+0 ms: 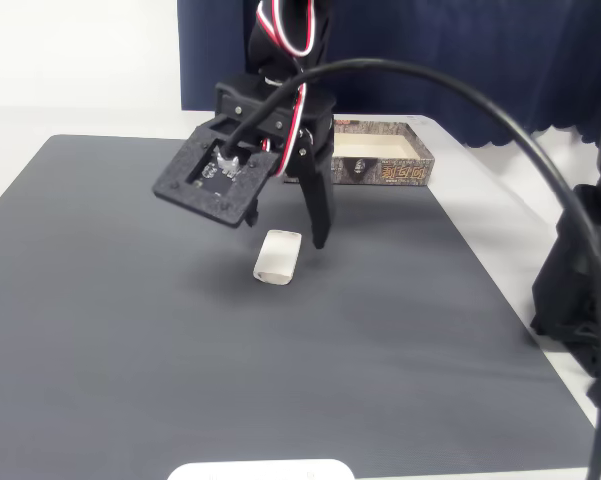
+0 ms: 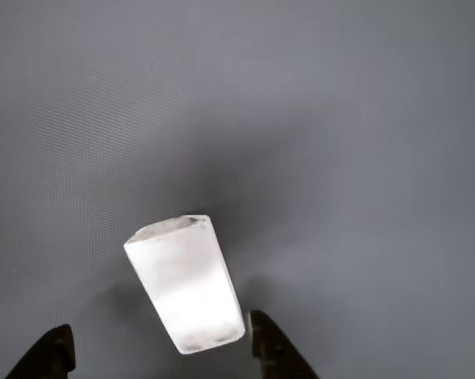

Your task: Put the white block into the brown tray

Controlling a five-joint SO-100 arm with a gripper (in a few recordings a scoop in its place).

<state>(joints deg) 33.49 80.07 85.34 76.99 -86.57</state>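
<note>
The white block (image 1: 277, 257) lies flat on the grey mat (image 1: 100, 320) near its middle. My gripper (image 1: 288, 236) hangs just above it, open, with one black finger (image 1: 320, 225) pointing down right beside the block's far end. In the wrist view the block (image 2: 186, 284) sits tilted between my two fingertips, and the gripper (image 2: 162, 347) holds nothing. The brown tray (image 1: 384, 172) stands at the back right edge of the mat, its pale inside showing, partly hidden by the arm.
A wide flat white slab (image 1: 262, 470) pokes in at the front edge. A black cable (image 1: 500, 130) arcs over the right side. A dark blue curtain (image 1: 460, 60) hangs behind the table.
</note>
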